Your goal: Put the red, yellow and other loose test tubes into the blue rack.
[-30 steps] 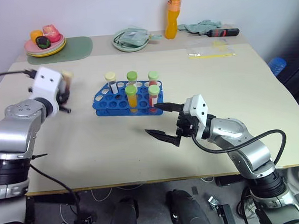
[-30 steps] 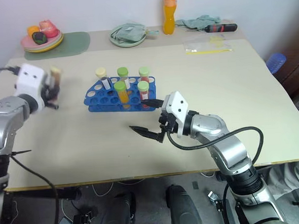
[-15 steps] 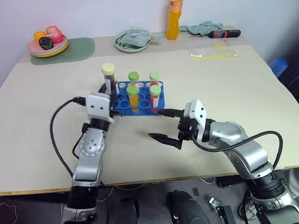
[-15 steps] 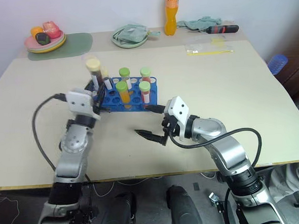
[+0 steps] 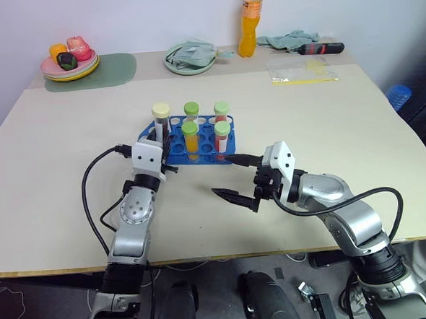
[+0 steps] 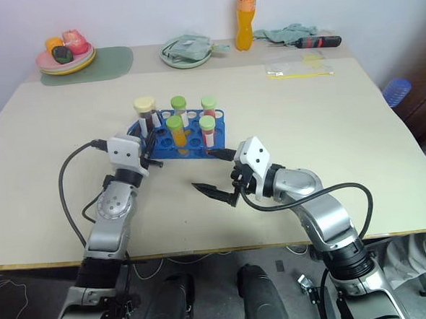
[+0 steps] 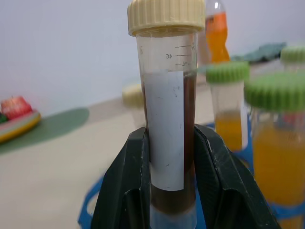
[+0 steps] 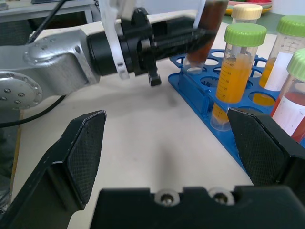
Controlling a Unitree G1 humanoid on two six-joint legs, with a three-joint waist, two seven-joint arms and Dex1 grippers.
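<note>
At the left end of the blue rack [image 5: 190, 140], the left gripper [image 5: 163, 149] is clamped on a brown-filled test tube [image 7: 167, 143], holding it upright with its foot over the rack's left-hand holes; from the right wrist view the tube's tip sits at or just inside a hole, but whether it is seated cannot be told. The rack lies mid-bench [image 5: 69, 175], directly ahead of that gripper. The right gripper [image 5: 232, 178] hangs just in front of the rack's right end with its fingers spread wide apart and nothing between them.

The held tube's lower end is cut off in the left wrist view and hidden behind the black fingers [image 7: 126, 191]. Its dark contents are partly covered by a white paper label. The tubes behind it there are blurred.

The rack is bright blue plastic, low and rectangular, its top a grid of round holes. The held tube is clear plastic with printed graduation marks and a ridged cream screw cap. Five more tubes stand in the rack: two with green caps and orange liquid [image 5: 190, 140], two pale-green-capped with red liquid [image 5: 221, 139], one cream-capped. The gripper fingers are matte black, and the right pair's inner faces [image 8: 88, 152] show a fine cross-hatched texture. The bench top is smooth and beige.
</note>
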